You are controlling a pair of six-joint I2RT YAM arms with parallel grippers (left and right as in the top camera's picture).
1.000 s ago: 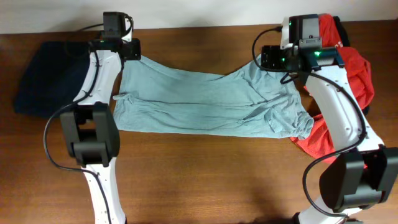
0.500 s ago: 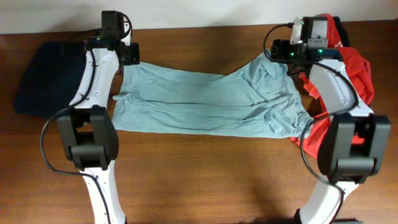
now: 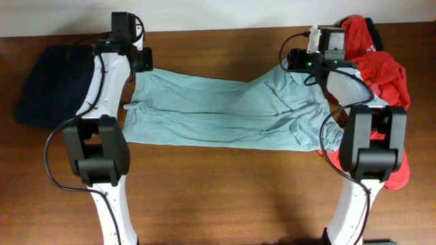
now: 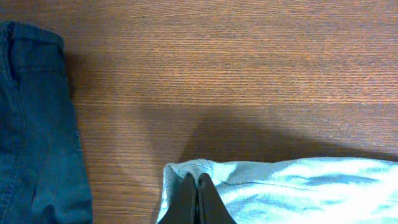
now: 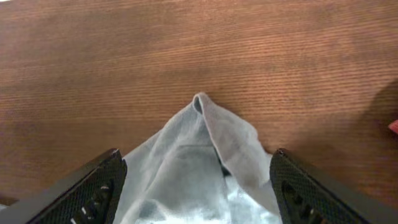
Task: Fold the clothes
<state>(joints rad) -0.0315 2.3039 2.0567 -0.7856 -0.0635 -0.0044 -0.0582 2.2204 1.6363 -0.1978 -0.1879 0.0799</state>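
The clothes' pale blue-grey T-shirt (image 3: 225,112) lies spread across the table's middle. At its far left corner my left gripper (image 3: 146,60) is shut on the hem; the left wrist view shows the black fingertips (image 4: 197,186) pinched together on the cloth edge (image 4: 298,186). My right gripper (image 3: 291,60) stands open at the far right corner. In the right wrist view its fingers (image 5: 99,186) sit wide apart either side of a raised peak of the shirt (image 5: 199,124). The gripper's midpoint (image 5: 198,158) is over the cloth, not clamped on it.
A dark navy garment (image 3: 51,85) lies at the far left, also seen beside the left gripper (image 4: 34,124). An orange-red shirt (image 3: 381,71) is heaped at the right, partly under the blue shirt's edge. Bare wooden table (image 3: 225,197) runs along the front.
The right arm has swung inward and its gripper has come down over the shirt's far right corner, its jaws narrowing a little. The left arm and its grip have not moved.
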